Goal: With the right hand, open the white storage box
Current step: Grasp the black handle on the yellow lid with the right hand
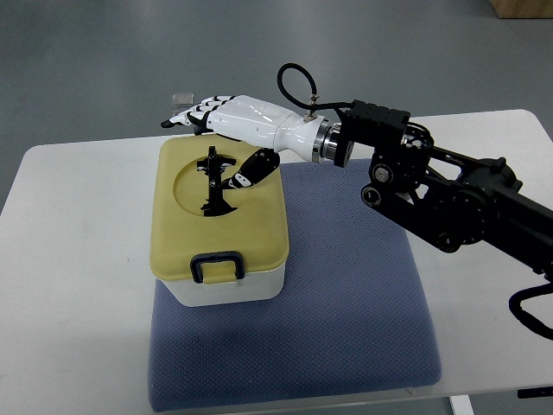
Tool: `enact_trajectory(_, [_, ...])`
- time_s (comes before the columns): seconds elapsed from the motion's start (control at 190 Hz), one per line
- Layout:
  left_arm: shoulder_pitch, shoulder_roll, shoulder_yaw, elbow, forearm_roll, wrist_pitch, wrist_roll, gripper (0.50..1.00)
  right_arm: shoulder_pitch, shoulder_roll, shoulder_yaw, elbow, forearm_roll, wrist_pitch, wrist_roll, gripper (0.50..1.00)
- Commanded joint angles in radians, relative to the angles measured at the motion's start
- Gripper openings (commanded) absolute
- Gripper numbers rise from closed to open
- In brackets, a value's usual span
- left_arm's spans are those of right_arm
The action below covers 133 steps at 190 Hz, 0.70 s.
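The white storage box [226, 290] with a pale yellow lid [183, 233] stands on the left part of a blue mat. A black clasp [217, 266] sits at the lid's near edge, and a black handle [212, 181] lies in a round recess on top. My right hand [207, 130], white with black joints, hovers over the lid's far edge, palm down. Its fingers [186, 117] stretch out to the left past the far left corner, and the thumb [251, 171] hangs down next to the handle. It holds nothing. The lid lies flat on the box.
The blue mat [346, 303] covers the middle of a white table [78, 259]. My black right forearm [449, 199] crosses the table's right side. A small clear object [182, 97] lies on the floor beyond the table's far edge.
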Motion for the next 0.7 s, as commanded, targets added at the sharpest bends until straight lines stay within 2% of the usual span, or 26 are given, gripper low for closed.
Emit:
enact_trajectory(0.0, [0.0, 0.0, 0.0, 0.0, 0.001, 0.0, 0.0, 1.0, -0.014, 0.019, 0.002, -0.001, 0.0, -0.017, -0.003, 0.921])
enact_trajectory(0.137, [0.0, 0.0, 0.0, 0.0, 0.001, 0.0, 0.0, 1.0, -0.02, 0.044, 0.002, -0.012, 0.0, -0.029, -0.005, 0.919])
enact_trajectory(0.221, [0.0, 0.0, 0.0, 0.0, -0.001, 0.0, 0.0, 1.0, -0.022, 0.059, 0.002, -0.017, 0.0, -0.043, -0.006, 0.895])
enact_trajectory(0.29, [0.0, 0.0, 0.0, 0.0, -0.001, 0.0, -0.001, 1.0, -0.022, 0.065, 0.002, -0.018, -0.002, -0.057, -0.014, 0.844])
enact_trajectory(0.422, [0.0, 0.0, 0.0, 0.0, -0.001, 0.0, 0.0, 1.0, -0.022, 0.071, 0.002, -0.018, 0.0, -0.065, -0.02, 0.682])
enact_trajectory(0.458, [0.0, 0.0, 0.0, 0.0, -0.001, 0.0, 0.0, 1.0, -0.022, 0.073, 0.002, -0.02, 0.0, -0.066, -0.02, 0.656])
enact_trajectory(0.527, [0.0, 0.0, 0.0, 0.0, -0.001, 0.0, 0.0, 1.0, -0.022, 0.073, 0.002, -0.02, 0.0, -0.072, -0.02, 0.637])
enact_trajectory(0.653, [0.0, 0.0, 0.0, 0.0, -0.001, 0.002, 0.0, 1.0, -0.022, 0.07, 0.002, -0.021, -0.002, -0.078, -0.02, 0.505])
enact_trajectory(0.696, [0.0, 0.0, 0.0, 0.0, -0.001, 0.0, 0.0, 1.0, -0.022, 0.068, 0.002, -0.021, 0.0, -0.08, -0.02, 0.5])
